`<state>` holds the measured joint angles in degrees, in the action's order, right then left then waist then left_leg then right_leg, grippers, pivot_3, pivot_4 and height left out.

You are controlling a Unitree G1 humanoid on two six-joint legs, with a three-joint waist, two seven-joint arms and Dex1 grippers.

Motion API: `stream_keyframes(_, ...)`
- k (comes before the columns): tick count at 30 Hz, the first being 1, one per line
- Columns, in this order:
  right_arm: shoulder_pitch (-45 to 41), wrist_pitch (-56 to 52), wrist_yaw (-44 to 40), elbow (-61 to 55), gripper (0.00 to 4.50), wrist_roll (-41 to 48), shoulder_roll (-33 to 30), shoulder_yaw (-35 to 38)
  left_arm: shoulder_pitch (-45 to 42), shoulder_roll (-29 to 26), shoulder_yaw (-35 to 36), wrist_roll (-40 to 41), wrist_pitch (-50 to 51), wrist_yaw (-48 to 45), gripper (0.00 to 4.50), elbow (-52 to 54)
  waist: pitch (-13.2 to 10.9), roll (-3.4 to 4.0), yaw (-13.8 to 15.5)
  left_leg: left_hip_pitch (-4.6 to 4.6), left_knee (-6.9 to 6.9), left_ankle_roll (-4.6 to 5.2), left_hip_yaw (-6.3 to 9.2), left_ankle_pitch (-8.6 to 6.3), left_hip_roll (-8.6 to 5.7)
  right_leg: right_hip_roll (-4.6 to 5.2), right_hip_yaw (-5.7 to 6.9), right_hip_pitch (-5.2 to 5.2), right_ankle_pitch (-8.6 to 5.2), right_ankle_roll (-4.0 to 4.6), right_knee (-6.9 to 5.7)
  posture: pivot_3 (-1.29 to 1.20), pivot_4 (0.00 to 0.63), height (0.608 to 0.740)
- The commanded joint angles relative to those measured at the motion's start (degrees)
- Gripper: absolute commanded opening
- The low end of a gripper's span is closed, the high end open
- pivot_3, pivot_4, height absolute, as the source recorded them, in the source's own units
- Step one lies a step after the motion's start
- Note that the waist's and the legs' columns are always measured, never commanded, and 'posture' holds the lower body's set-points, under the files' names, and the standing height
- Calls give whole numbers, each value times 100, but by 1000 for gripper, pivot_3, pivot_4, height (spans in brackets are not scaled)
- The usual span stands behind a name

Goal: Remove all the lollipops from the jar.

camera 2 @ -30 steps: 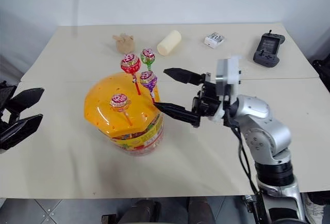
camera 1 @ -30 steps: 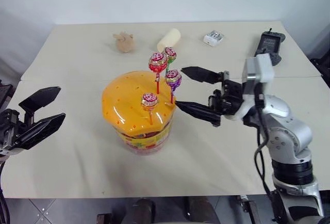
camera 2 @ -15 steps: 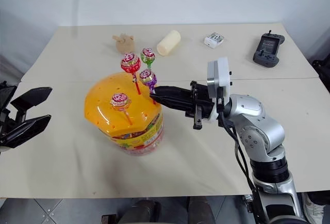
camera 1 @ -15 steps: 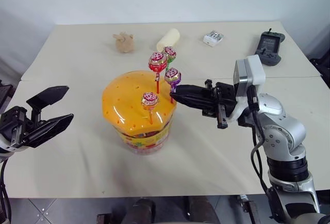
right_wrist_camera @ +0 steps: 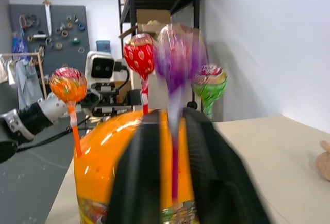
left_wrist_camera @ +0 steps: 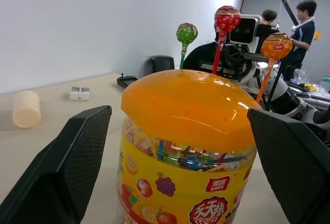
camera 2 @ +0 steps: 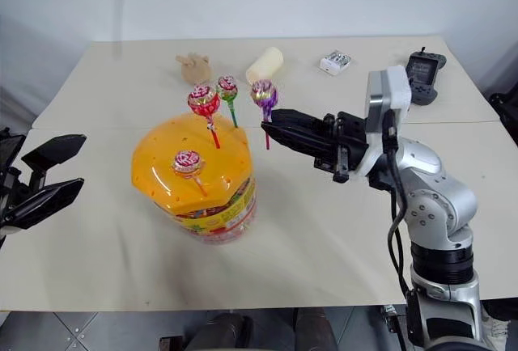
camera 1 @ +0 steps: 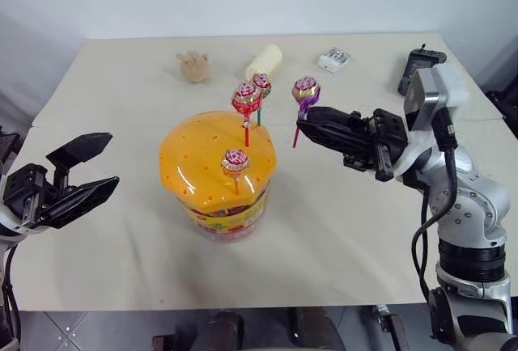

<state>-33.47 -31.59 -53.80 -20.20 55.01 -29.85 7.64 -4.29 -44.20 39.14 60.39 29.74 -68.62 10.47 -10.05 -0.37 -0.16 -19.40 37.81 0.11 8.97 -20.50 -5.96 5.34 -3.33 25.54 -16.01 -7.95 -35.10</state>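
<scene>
The jar [camera 1: 217,175] stands near the front of the beige desk [camera 1: 146,262], its yellow-red label bearing Chinese characters I cannot read. Three lollipops stay planted in its orange lid. The right claw [camera 1: 303,123] is clamped on the purple lollipop [camera 1: 305,90], held clear beside the lid. The left claw [camera 1: 85,171] hangs apart, empty. Behind rises a white wall.

jar [camera 1: 217,175]: near-centre of the worktop [camera 1: 340,230]
lollipops in lid: three [camera 1: 247,99]
fourth lollipop [camera 1: 305,90]: right of jar, off it
cylinder [camera 1: 265,61]: far behind jar
</scene>
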Motion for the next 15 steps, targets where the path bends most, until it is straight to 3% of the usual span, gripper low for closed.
stream_keyframes(1, -30, 72, 128, -194, 2042, 116, -140, 365, -115, -89, -14, -30, -103, -76, 4500, -43, 0, 0, 8, 0, 0, 0, 0, 0, -1, 1, 0, 0, 0, 0, 0, 0, 150, 740)
stream_keyframes(8, 615, 64, -70, 153, 4476, -320, -1170, 1007, -242, -126, -100, -126, -141, -151, 4500, -190, 0, 0, 50, -6, 1, 9, 0, -5, -5, 3, 3, 0, 0, 0, 8, 0, 150, 740)
stream_keyframes(12, 1177, 618, -414, 576, 4476, -1642, -1994, 678, -301, -175, -194, -198, -107, -231, 4500, -248, 0, 0, 45, -6, 3, 12, -6, -6, -11, 6, 3, 0, 0, -1, 9, 0, 150, 740)
stream_keyframes(15, 1199, 426, -447, 467, 4476, -1455, -2057, 763, -265, -238, -192, -186, -29, -296, 4500, -224, -1, 2, -19, -5, 6, 11, -23, -6, -4, 6, -1, 7, 1, -2, 0, 0, 150, 740)
